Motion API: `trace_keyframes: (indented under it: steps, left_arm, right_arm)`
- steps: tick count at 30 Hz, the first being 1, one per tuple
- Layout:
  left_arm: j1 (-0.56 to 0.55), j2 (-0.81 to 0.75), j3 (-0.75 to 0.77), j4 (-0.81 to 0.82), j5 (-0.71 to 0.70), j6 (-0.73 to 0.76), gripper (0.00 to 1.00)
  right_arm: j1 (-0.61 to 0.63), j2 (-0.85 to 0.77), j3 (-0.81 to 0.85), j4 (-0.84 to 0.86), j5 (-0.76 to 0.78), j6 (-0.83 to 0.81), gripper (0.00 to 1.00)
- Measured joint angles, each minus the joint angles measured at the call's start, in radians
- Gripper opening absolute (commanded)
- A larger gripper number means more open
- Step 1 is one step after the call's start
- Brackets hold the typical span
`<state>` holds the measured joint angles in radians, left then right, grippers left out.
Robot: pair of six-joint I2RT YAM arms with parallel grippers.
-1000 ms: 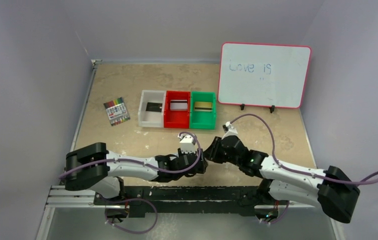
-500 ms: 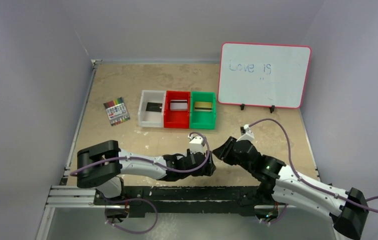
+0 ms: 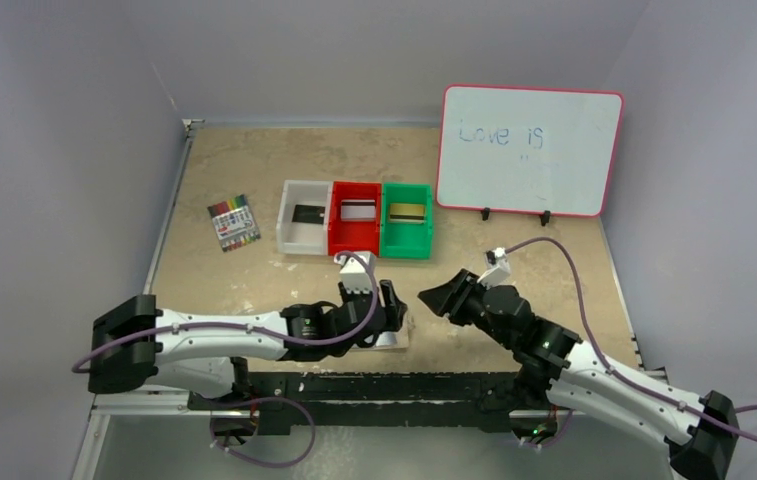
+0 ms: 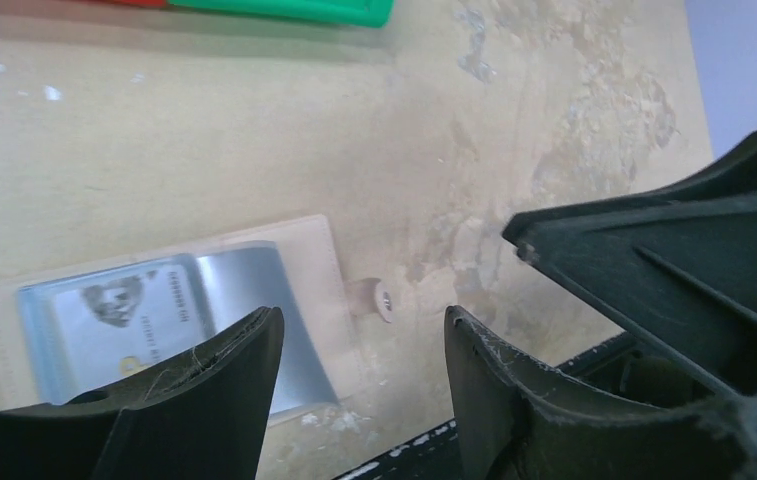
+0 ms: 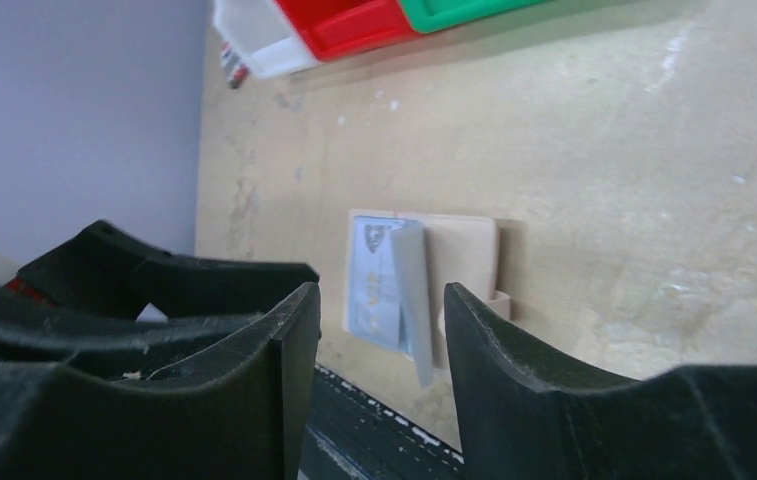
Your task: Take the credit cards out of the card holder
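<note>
Left gripper [image 4: 362, 328] and right gripper [image 5: 382, 297] hover spread near card holder [image 4: 239, 290] at table [image 4: 154, 150] edge.

The card holder [image 4: 204, 300] lies on the table [image 3: 244, 165], before the bins [image 3: 354, 246] holding credit cards [image 3: 357, 211]

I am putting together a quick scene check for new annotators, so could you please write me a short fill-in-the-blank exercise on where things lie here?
1. Of the three bins, the black card lies in the ___ one.
2. The gold card lies in the ___ one.
3. The card holder lies ___ on the table, its silvery inside facing up.
4. The whiteboard reads "Love ___".
Missing words: white; green; open; is.
</note>
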<state>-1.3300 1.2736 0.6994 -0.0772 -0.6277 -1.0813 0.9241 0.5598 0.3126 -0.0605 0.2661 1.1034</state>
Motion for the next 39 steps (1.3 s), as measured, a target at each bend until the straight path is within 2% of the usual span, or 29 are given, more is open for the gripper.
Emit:
trace_keyframes:
  steps: [4, 7, 10, 12, 16, 20, 26, 33, 39]
  left_arm:
    - [0.0, -0.06, -0.02, -0.087, -0.087, -0.039, 0.64]
    - [0.0, -0.079, -0.025, -0.188, -0.157, -0.114, 0.68]
    - [0.0, -0.076, -0.025, -0.309, -0.21, -0.195, 0.68]
    - [0.0, -0.068, -0.025, -0.37, -0.23, -0.236, 0.68]
    - [0.0, -0.047, -0.025, -0.444, -0.244, -0.286, 0.67]
    - [0.0, -0.039, -0.025, -0.485, -0.248, -0.314, 0.66]
    - [0.0, -0.039, -0.044, -0.493, -0.249, -0.324, 0.65]
    - [0.01, -0.039, -0.073, -0.446, -0.233, -0.312, 0.7]
    - [0.118, -0.042, -0.147, -0.279, -0.088, -0.233, 0.6]
  right_arm:
    - [0.0, -0.01, -0.051, 0.153, -0.085, -0.047, 0.51]
    - [0.0, 0.043, -0.076, 0.29, -0.18, -0.066, 0.49]
    - [0.0, 0.163, -0.071, 0.4, -0.246, -0.092, 0.36]
    - [0.0, 0.278, -0.043, 0.444, -0.294, -0.112, 0.33]
    - [0.0, 0.51, 0.028, 0.504, -0.367, -0.136, 0.33]
    - [0.0, 0.642, 0.076, 0.546, -0.406, -0.154, 0.33]
    - [0.0, 0.779, 0.157, 0.537, -0.423, -0.186, 0.33]
    - [0.0, 0.89, 0.153, 0.534, -0.426, -0.176, 0.32]
    - [0.0, 0.971, 0.113, 0.646, -0.47, -0.137, 0.27]
